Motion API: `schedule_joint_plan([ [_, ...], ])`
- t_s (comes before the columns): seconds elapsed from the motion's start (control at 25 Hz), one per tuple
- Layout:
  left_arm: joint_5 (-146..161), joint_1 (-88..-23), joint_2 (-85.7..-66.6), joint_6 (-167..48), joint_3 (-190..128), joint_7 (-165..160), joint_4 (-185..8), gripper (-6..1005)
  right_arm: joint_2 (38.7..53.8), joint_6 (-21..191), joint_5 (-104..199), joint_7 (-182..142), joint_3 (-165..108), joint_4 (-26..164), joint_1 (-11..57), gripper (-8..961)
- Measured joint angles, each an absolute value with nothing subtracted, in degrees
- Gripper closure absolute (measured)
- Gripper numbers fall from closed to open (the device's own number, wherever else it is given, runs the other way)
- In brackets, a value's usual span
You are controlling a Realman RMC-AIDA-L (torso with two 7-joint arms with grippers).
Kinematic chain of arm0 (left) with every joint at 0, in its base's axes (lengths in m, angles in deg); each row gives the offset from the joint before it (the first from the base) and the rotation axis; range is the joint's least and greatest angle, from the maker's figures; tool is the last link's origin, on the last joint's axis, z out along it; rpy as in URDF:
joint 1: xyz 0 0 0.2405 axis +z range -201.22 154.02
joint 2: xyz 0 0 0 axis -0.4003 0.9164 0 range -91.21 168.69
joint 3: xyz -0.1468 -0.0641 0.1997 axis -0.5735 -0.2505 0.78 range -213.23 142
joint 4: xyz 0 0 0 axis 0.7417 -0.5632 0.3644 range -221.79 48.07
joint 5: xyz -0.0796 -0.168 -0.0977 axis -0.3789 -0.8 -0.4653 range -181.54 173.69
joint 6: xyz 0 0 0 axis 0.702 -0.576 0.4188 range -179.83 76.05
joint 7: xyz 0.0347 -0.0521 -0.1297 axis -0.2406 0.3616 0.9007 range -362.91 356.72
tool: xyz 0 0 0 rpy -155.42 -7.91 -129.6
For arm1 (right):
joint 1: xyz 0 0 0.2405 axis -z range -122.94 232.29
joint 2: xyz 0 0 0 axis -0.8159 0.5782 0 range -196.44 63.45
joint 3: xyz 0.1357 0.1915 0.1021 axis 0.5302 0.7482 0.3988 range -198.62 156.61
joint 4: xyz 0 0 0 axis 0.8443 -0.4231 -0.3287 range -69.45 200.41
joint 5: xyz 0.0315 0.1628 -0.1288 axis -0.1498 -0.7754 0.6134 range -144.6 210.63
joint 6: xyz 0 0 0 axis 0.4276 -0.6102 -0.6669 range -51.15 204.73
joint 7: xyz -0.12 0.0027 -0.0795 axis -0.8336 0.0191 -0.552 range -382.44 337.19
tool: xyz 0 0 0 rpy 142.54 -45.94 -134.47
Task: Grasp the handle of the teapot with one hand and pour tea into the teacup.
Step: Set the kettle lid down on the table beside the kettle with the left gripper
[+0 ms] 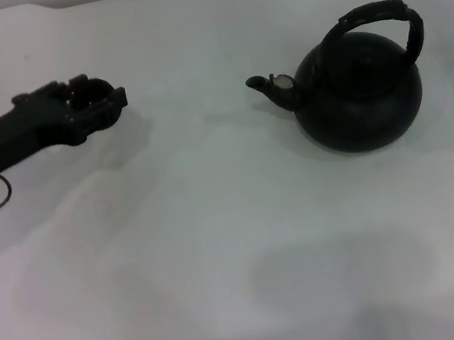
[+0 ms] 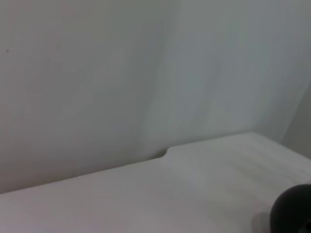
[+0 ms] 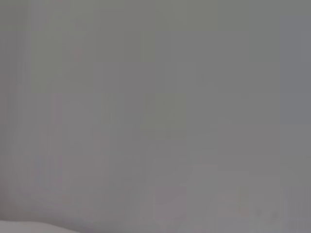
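The matte-black teapot [image 1: 361, 98] stands upright on the white table at the right of the head view. Its spout [image 1: 268, 88] points toward the left arm. Its ribbed arched handle [image 1: 377, 14] rises over the lid, and nothing touches it. My left gripper [image 1: 97, 102] hovers low over the table at the far left, well apart from the teapot. A round dark shape sits at the gripper's tip, and I cannot tell whether it is the teacup. No teacup shows plainly elsewhere. My right gripper is out of view.
The white table [image 1: 223, 250] runs to a pale wall at the back. The left wrist view shows the table's far edge [image 2: 165, 154] and part of a dark round thing [image 2: 293, 209] that I cannot name. The right wrist view shows only a grey surface.
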State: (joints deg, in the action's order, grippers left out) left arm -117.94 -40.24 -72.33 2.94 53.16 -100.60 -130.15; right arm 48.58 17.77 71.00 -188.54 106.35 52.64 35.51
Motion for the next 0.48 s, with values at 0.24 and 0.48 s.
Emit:
schedule_joint_plan([
  [0.24, -100.68, -45.07, -75.52, 5.83, 40.84, -95.25, -129.81, 317, 48.70, 16.79, 70.98, -188.28, 106.35, 52.83, 35.42, 81],
  [0.48, -92.99, -51.80, -75.78, 6.71, 39.49, -91.53, -127.16, 316, 48.75, 15.37, 70.88, -188.28, 106.34, 52.83, 35.35, 81],
])
